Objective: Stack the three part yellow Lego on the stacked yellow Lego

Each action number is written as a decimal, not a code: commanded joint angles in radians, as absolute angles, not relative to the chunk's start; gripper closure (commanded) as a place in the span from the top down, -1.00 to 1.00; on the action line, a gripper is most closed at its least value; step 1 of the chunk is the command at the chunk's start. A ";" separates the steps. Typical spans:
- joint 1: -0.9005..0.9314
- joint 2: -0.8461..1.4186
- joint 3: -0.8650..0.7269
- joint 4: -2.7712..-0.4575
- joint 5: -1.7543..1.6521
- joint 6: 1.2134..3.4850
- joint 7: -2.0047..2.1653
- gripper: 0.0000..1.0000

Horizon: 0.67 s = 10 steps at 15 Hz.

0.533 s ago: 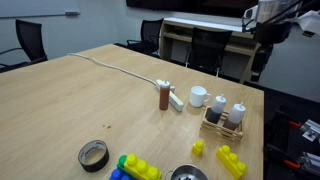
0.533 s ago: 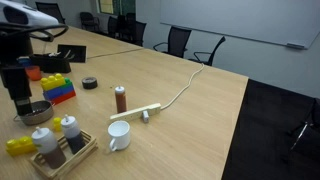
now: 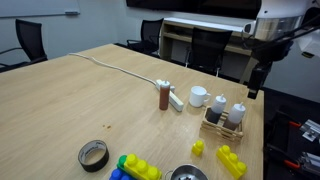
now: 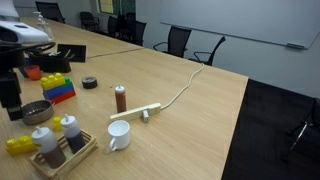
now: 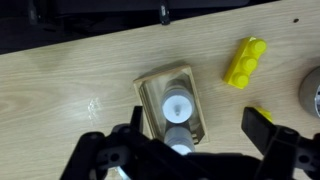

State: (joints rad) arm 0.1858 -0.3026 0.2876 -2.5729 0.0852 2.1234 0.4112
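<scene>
The three part yellow Lego [image 3: 231,160] lies on the wooden table near its edge; it also shows in an exterior view [image 4: 18,145] and in the wrist view [image 5: 245,60]. The stacked yellow Lego [image 3: 138,167], with blue at one end, lies further in from the same edge, and shows in an exterior view [image 4: 54,86] too. My gripper [image 3: 253,90] hangs open and empty in the air above the wooden tray [image 5: 150,92] of shakers. Its fingers [image 5: 258,125] straddle the tray in the wrist view. The three part Lego is off to one side of it.
A tiny yellow brick [image 3: 198,148], a metal bowl [image 4: 38,110], a tape roll [image 3: 93,155], a brown bottle [image 3: 164,95], a white mug [image 3: 198,97] and a white cable [image 3: 110,65] are on the table. Office chairs stand behind.
The arm has come down and shifted a little over the tray of shakers. Nothing on the table has moved.
</scene>
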 commanded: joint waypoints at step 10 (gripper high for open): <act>0.234 -0.240 0.315 -2.617 0.189 2.302 0.527 1.00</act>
State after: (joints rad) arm 0.2281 -0.2722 0.3132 -2.6064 0.1467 2.2361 0.5154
